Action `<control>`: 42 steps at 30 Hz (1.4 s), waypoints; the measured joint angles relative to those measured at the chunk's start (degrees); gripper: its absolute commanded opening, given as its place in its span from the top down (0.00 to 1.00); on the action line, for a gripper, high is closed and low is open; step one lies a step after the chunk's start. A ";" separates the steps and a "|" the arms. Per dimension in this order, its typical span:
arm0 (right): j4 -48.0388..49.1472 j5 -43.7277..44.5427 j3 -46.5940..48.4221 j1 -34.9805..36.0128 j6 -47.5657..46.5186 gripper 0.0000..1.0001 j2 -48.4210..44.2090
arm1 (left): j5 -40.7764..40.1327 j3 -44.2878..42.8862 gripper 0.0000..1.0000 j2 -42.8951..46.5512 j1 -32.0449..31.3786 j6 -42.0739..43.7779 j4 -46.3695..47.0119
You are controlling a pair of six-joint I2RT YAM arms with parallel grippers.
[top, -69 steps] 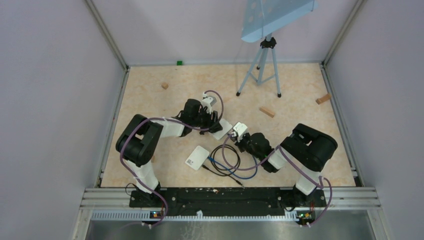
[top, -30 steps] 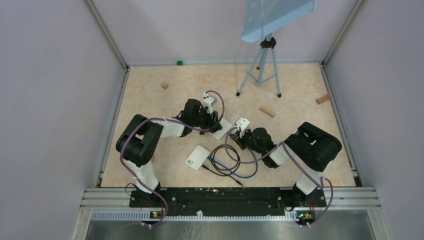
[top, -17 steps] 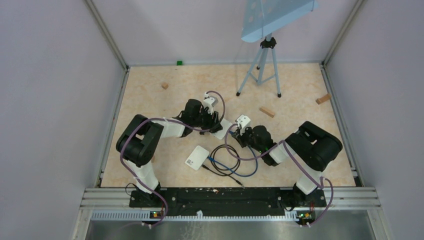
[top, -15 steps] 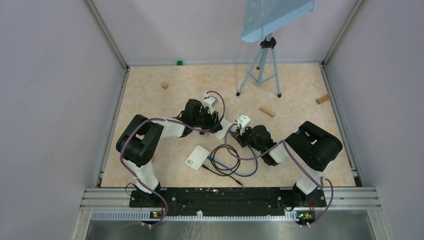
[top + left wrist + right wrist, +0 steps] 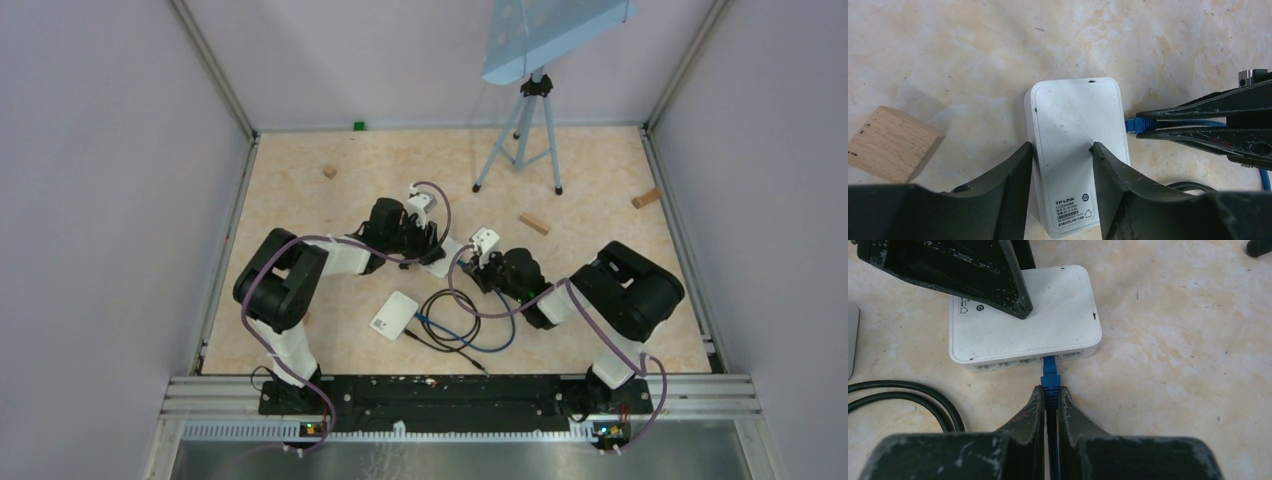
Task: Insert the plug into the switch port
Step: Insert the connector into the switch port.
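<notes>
The white switch (image 5: 1075, 125) lies flat on the table, also in the right wrist view (image 5: 1023, 325) and the top view (image 5: 449, 253). My left gripper (image 5: 1060, 147) is closed onto it, one finger against its side edge and the other finger (image 5: 993, 280) pressing on its top face. My right gripper (image 5: 1050, 392) is shut on the blue plug (image 5: 1050, 374). The plug's tip sits in a port on the switch's near side. From the left wrist the plug (image 5: 1132, 124) touches the switch's right edge. In the top view both grippers (image 5: 432, 243) (image 5: 476, 266) meet at the switch.
A second white box (image 5: 395, 314) and a coil of black cable (image 5: 455, 322) lie just in front of the switch. A wooden block (image 5: 890, 145) sits close to its left. A tripod (image 5: 520, 130) stands at the back; more blocks (image 5: 534, 223) (image 5: 647, 198) lie right.
My right gripper has hardly moved and holds the plug at the port. My left arm has stayed on the switch.
</notes>
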State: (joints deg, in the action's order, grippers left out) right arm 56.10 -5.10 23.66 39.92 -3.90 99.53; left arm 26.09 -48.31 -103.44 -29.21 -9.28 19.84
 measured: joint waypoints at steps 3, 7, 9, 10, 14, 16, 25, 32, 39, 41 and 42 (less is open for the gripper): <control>0.20 0.66 0.15 0.02 -0.17 1.00 0.39 | -0.02 0.00 0.50 -0.15 -0.07 0.17 0.50; 0.04 0.74 1.20 -0.04 -1.33 1.00 1.29 | -0.26 -0.48 0.49 -0.63 -0.09 0.55 0.76; -0.09 0.72 1.49 -0.13 -1.70 1.00 1.42 | -0.22 -1.01 0.49 -1.09 -0.15 0.72 0.76; -0.42 0.70 1.79 -0.24 -1.92 1.00 1.42 | -0.37 -1.27 0.49 -1.25 -0.24 0.92 0.79; -2.01 0.57 2.75 -0.46 -2.05 1.00 1.42 | -1.01 -1.40 0.49 -1.64 -0.68 1.46 1.66; -2.03 0.57 2.75 -0.46 -2.03 1.00 1.42 | -1.11 -1.14 0.49 -1.84 -0.92 1.51 2.71; -3.72 0.98 3.67 -0.46 -2.03 1.00 1.40 | -2.78 3.67 0.50 -1.90 -1.95 0.04 12.26; -5.40 1.75 4.52 -0.42 -2.08 1.00 1.14 | -6.34 5.31 0.49 -2.05 -3.13 -1.14 16.33; -6.69 2.56 1.14 -0.26 -2.08 1.00 -2.69 | -4.44 2.40 0.45 -2.05 -3.37 -1.53 10.97; -7.67 2.40 0.48 -0.17 -2.10 1.00 -4.13 | -3.41 0.37 0.41 -2.03 -3.17 -1.53 6.93; -8.11 2.32 0.31 -0.07 -2.10 0.99 -4.76 | -3.13 -0.48 0.40 -2.03 -3.02 -1.55 5.25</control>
State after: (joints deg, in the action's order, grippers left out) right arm 47.99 -2.79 23.97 39.86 -6.00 94.76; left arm 22.96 -48.80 -105.47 -32.23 -10.83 25.08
